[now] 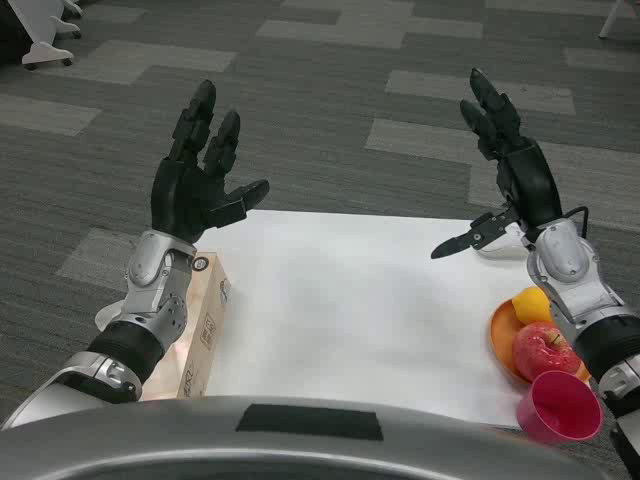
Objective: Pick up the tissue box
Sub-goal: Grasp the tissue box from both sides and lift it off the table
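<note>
The tissue box (204, 325), a pale cardboard-coloured box with printed marks, lies along the table's left edge, partly hidden behind my left forearm. My left hand (202, 175) is raised above the box's far end, fingers spread and holding nothing. My right hand (505, 165) is lifted over the table's far right side, fingers apart with the thumb pointing inward, also empty.
On the white table (350, 310), an orange plate (502, 340) at the right edge carries a red apple (543, 350) and a yellow fruit (532, 303). A pink cup (563, 405) stands at the near right corner. Grey carpet lies beyond the table.
</note>
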Robot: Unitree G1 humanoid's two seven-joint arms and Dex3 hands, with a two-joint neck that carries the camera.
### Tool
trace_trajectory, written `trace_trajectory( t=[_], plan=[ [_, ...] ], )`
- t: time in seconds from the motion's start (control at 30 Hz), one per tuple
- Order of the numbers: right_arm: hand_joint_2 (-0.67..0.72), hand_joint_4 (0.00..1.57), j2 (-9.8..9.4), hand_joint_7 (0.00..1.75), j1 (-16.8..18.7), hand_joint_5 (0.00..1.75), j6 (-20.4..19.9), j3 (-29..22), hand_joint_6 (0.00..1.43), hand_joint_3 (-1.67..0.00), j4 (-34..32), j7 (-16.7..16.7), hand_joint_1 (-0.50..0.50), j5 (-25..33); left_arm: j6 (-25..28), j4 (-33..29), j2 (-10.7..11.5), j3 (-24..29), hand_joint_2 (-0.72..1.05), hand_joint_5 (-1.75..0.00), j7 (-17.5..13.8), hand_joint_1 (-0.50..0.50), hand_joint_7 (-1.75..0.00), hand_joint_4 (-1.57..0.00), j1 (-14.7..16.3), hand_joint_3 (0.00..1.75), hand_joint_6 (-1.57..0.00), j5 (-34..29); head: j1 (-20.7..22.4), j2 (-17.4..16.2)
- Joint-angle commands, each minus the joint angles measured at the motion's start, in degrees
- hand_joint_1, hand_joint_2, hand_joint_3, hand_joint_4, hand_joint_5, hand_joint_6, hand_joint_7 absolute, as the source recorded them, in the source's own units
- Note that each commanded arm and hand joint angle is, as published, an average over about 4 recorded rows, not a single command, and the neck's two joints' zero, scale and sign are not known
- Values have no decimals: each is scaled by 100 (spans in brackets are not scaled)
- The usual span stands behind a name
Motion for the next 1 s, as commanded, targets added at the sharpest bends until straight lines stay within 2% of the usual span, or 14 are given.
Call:
trace_trajectory(
  t=[0.03,0.07,0.1,1.0],
  plan=[
    [22,0,281,0,381,0,-40,-369,0,-16,-583,-154,-46,143,-254,-89,-113,-489,-55,0,525,50,0,0,-119,9,0,-366,-94,936],
    [22,0,281,0,381,0,-40,-369,0,-16,-584,-154,-46,143,-266,-85,-113,-489,-55,0,529,50,0,0,-119,9,0,-366,-86,844],
    [22,0,281,0,381,0,-40,-369,0,-16,-584,-154,-46,143,-302,-74,-113,-489,-55,0,535,50,0,0,-119,9,0,-366,-59,564],
    [22,0,290,0,390,0,-40,-369,0,-16,-586,-154,-44,143,-365,-48,-113,-489,-55,0,540,50,0,0,-119,9,0,-366,-62,561]
  ],
)
